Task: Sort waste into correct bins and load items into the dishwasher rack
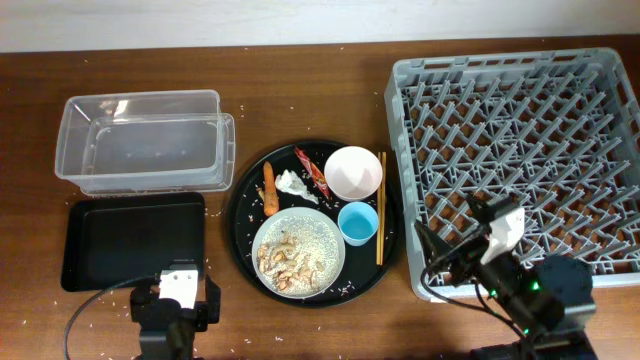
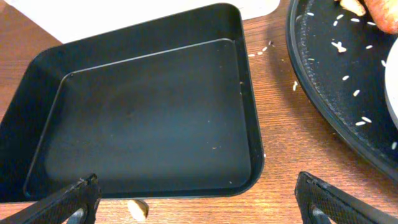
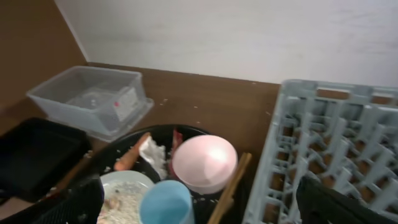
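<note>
One dishwasher rack (image 1: 515,130) lies at 3 o'clock from one round black tray (image 1: 245,215), with a clear tub (image 1: 140,150) at 10 and a black rectangular tray (image 1: 130,240) at 8. On the round tray are a plate (image 1: 341,255) of rice (image 1: 310,240) and peanuts (image 1: 280,262) at 6, bowl (image 1: 353,172) at 1, cup (image 1: 358,222) at 4, chopsticks (image 1: 380,210) at 3, and carrot (image 1: 269,190), tissue (image 1: 293,184) and wrapper (image 1: 312,170) near 11. The left gripper (image 2: 199,202) hovers low and the right gripper (image 3: 199,205) higher, both spread wide.

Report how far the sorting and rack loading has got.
Done: nothing visible. The dishwasher rack, clear tub and rectangular black tray are empty. In hand: nothing; left gripper and right gripper are open. Left: wrapper, tissue, carrot, rice plate, bowl, cup and chopsticks all sit on the round tray.
</note>
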Available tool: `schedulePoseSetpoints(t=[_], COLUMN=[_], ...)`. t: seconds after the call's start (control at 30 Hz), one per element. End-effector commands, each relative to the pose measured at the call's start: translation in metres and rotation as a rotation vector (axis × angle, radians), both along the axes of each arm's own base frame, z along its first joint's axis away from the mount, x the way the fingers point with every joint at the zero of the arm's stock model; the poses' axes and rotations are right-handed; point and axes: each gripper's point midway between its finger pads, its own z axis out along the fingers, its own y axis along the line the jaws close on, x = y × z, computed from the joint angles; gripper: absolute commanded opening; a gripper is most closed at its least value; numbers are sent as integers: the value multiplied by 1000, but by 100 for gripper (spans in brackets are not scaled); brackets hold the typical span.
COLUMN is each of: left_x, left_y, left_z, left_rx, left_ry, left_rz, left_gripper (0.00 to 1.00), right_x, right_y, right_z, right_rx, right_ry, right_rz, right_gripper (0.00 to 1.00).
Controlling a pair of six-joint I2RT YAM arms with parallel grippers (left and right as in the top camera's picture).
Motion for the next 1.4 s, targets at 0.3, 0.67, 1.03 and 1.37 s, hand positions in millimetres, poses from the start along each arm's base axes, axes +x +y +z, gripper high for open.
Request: schedulePoseSetpoints(t=[0.3, 0.67, 1.03, 1.37], left_x=[37, 75, 132, 130], left_y=[-101, -95, -183, -288], left_z=[144, 235, 174, 27], left_rx=[-310, -448, -760, -308], left_ry=[-597, -227, 374, 644], left_rz=[-536, -395, -584, -641], left_gripper=[99, 99, 97, 73], right_x=[8, 57, 73, 61], right_y=[29, 35, 8, -57], right_z=[10, 52, 9, -25], right_rx=[104, 65, 58, 33], right_ry=[126, 420, 636, 800], right_rz=[162, 162, -63, -540], right_gripper=[98, 98, 98, 98])
